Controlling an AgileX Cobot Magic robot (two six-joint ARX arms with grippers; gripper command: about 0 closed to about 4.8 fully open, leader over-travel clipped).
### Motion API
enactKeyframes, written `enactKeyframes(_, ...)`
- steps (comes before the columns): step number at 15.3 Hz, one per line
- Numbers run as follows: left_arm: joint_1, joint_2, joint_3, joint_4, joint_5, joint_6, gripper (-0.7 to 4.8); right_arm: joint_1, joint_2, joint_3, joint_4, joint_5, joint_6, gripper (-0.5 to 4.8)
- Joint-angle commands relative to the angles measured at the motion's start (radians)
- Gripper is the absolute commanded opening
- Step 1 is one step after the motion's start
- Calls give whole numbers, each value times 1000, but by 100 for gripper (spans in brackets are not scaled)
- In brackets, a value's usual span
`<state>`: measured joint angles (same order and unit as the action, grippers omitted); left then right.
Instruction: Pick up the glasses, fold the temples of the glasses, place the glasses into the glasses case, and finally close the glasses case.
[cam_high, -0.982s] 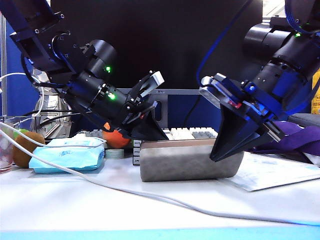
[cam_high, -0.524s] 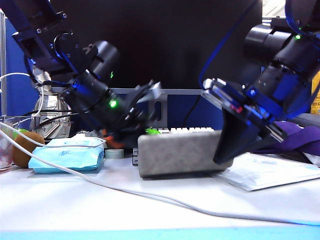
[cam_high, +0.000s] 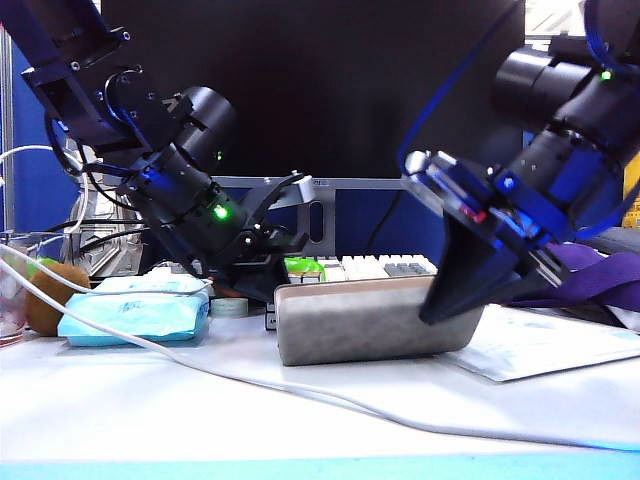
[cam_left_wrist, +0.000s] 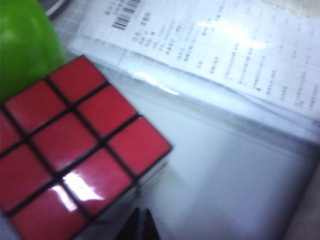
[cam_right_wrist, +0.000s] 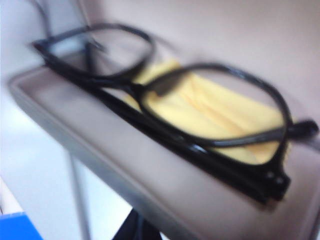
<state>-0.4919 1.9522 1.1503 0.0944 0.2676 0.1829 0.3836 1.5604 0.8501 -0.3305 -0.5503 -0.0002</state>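
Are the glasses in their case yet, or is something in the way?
Nothing blocks them: the glasses already lie folded inside the open glasses case, on a yellow cloth. The shut right gripper is at the case's end.

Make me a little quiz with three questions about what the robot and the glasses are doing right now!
1. True or false: the glasses lie inside the glasses case.
2. What colour is the cloth under the glasses? A) yellow B) pink C) blue
3. Which hand rests at the case's end by the papers: the left hand or the right hand?

Key: 1. True. 2. A. 3. The right hand; both hands are shut on nothing.
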Motion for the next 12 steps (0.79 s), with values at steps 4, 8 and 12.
enactKeyframes(4, 13, 13, 2, -25, 81, 0, -7, 0, -3, 1, 22, -2, 0, -6)
enactKeyframes(8, 13, 14, 2, -40, 186, 0, -7, 0, -3, 1, 39, -2, 0, -6)
enactKeyframes(12, 12, 23, 2, -63, 303, 1, -7, 0, -2, 1, 48, -2, 0, -6)
